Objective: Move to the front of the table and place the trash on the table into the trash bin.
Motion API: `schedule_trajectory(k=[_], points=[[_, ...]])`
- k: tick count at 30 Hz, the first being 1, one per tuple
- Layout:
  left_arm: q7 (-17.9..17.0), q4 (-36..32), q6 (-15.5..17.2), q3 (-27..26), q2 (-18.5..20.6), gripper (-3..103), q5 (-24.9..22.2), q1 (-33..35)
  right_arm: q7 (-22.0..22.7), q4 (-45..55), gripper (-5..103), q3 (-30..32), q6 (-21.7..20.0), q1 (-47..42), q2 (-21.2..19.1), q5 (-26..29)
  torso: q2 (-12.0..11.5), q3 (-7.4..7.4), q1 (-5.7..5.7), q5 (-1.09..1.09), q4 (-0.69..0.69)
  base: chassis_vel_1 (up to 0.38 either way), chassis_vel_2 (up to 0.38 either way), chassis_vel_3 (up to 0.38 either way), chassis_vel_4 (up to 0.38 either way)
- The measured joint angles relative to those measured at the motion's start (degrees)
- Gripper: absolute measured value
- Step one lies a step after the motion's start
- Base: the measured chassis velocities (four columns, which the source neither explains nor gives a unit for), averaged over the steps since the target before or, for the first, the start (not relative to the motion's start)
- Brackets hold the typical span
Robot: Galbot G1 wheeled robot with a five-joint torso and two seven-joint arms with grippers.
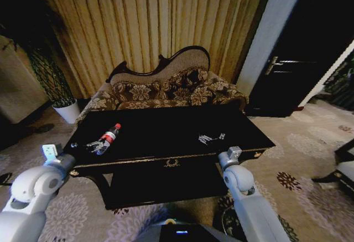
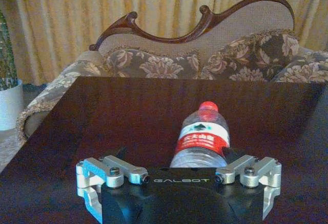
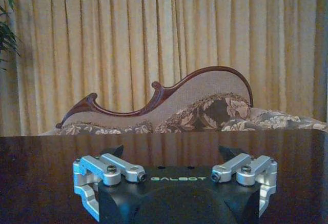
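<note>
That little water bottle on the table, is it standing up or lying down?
Lying down. The water bottle rests on its side on the table, red cap pointing toward the sofa.

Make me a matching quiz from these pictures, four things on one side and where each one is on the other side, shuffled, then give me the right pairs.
Things:
1. bottle
2. right gripper
3. sofa
4. plant pot

Places:
A. behind the table, in front of the curtain
B. on the floor, off the table's far left corner
C. lying on the table's left part, before the left gripper
D. over the table's right part

Pairs: 1-C, 2-D, 3-A, 4-B
</note>
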Motion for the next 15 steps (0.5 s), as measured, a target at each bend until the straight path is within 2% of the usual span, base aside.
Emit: schedule_trajectory(k=[8,15], points=[[1.9,-0.3,0.0,0.1,-1.4,100,2.6,0.9,0.0,-0.3,100,0.0,0.6,0.0,-0.2,0.1,0.0,0.0,0.0,0.0,0.01,0.0,0.0,0.0,0.0],[1.9,-0.1,0.0,1.0,-2.3,100,3.4,1.1,0.0,-1.3,100,-0.5,1.4,0.2,0.0,0.2,0.0,0.0,0.0,0.0,0.0,0.0,0.0,0.0,0.0]])
